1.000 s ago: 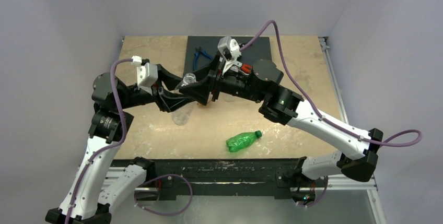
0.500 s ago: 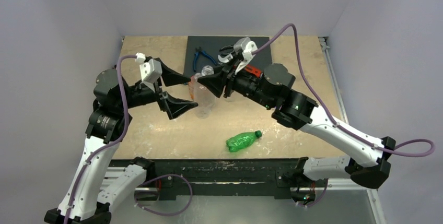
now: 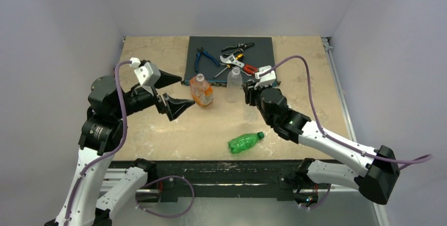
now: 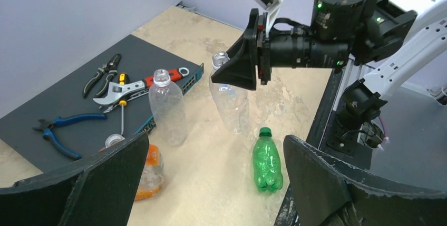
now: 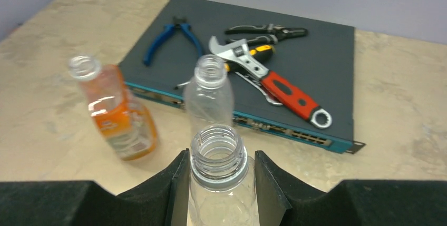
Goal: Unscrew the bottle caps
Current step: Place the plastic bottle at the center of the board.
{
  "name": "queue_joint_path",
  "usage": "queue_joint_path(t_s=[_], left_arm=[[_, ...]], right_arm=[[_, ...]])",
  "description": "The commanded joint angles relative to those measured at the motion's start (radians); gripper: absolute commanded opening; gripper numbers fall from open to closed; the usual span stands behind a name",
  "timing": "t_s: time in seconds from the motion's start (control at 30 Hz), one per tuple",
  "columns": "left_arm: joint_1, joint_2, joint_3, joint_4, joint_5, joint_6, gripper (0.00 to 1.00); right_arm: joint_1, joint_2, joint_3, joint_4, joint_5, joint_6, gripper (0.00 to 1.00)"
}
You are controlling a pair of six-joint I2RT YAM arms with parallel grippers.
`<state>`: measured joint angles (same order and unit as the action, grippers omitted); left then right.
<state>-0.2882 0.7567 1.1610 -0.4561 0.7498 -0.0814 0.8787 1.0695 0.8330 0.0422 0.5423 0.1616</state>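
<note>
My right gripper [image 5: 220, 155] is shut on the neck of an uncapped clear bottle [image 5: 219, 189], which stands upright right of centre [image 3: 251, 113]. The left wrist view shows the same grip [image 4: 240, 73] at that bottle's top [image 4: 232, 110]. My left gripper [image 3: 188, 91] hangs wide open and empty left of the orange-label bottle [image 3: 202, 93], which is open-mouthed [image 5: 84, 67]. A second clear bottle [image 3: 234, 85] stands uncapped by the mat. The green bottle [image 3: 243, 142] lies on its side near the front edge with its green cap [image 4: 265, 131] on.
A dark flat box [image 3: 263, 52] at the back centre carries blue pliers [image 3: 203, 56], an adjustable wrench [image 3: 237, 62] with a red handle and black cutters [image 5: 266, 30]. The table's front edge runs just below the green bottle.
The left gripper let go, opened wide and stayed about where it was. The right arm carried the clear bottle rightward and down. The orange bottle and the other clear bottle now stand uncovered.
</note>
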Motion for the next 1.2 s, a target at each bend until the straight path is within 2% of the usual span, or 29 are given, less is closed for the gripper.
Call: queue_joint_path(t_s=[0.0,0.17,0.27,0.37,0.5,0.7,0.8,0.9,1.03,1.17], left_arm=[[0.000,-0.002,0.044,-0.023,-0.031,0.033,1.00],[0.000,-0.013,0.034,-0.010,-0.024,0.036,1.00],[0.000,-0.013,0.033,-0.005,-0.019,0.030,1.00],[0.000,-0.019,0.033,-0.003,-0.018,0.036,1.00],[0.000,-0.035,0.022,0.013,-0.020,0.037,1.00],[0.000,-0.029,0.017,0.015,-0.006,0.032,1.00],[0.000,-0.028,0.027,0.009,-0.006,0.043,1.00],[0.000,-0.021,0.042,0.008,-0.004,0.045,1.00],[0.000,-0.017,0.042,0.023,-0.001,0.039,1.00],[0.000,-0.011,0.047,0.036,0.011,0.030,1.00]], right_arm=[[-0.044,0.022,-0.061,0.280,0.162,-0.033,0.14],[-0.078,0.105,-0.125,0.495,0.221,-0.054,0.13],[-0.084,0.170,-0.173,0.681,0.276,-0.105,0.12],[-0.092,0.245,-0.180,0.795,0.345,-0.147,0.12],[-0.100,0.327,-0.205,0.995,0.365,-0.236,0.13],[-0.101,0.441,-0.230,1.285,0.403,-0.365,0.20],[-0.102,0.480,-0.223,1.308,0.429,-0.370,0.22],[-0.101,0.490,-0.218,1.259,0.430,-0.331,0.27],[-0.101,0.500,-0.227,1.242,0.430,-0.311,0.36],[-0.103,0.492,-0.239,1.194,0.405,-0.268,0.52]])
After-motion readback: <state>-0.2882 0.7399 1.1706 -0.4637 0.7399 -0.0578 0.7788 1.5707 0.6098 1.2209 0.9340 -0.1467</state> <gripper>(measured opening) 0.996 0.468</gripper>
